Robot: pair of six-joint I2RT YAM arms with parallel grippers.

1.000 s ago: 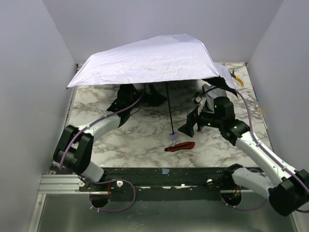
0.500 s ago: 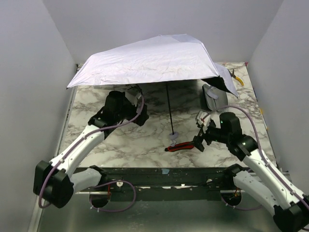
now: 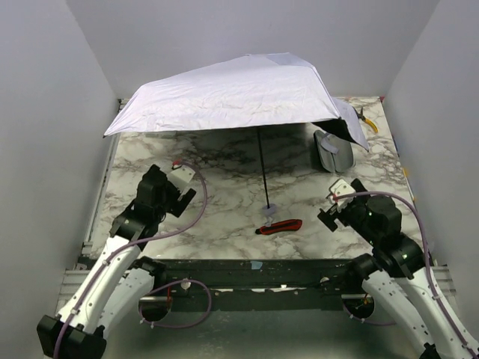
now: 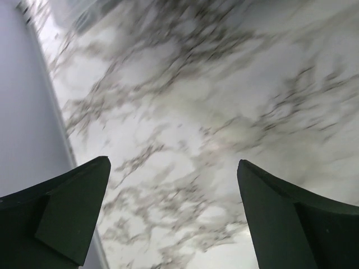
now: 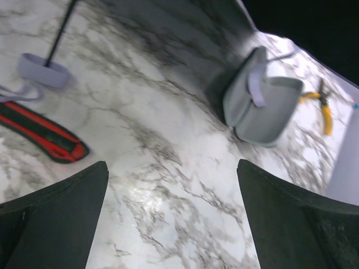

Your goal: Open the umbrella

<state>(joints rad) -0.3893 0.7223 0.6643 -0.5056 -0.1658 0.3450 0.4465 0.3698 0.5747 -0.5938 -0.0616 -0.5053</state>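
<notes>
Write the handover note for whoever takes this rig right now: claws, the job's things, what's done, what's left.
Left claw: open, empty, over bare marble table at front left.
Right claw: open, empty, at front right.
Umbrella: canopy spread wide, shaft extended, knob handle resting on the table just behind the red-and-black utility knife. Neither claw touches it.
Grey pouch: rear right, under the canopy's edge.
Done: umbrella looks open.
Left: probably nothing.

Umbrella (image 3: pixel 232 93) stands on the table (image 3: pixel 224 202), knife (image 3: pixel 281 226) before its handle (image 3: pixel 268 210), pouch (image 3: pixel 333 152) right
</notes>
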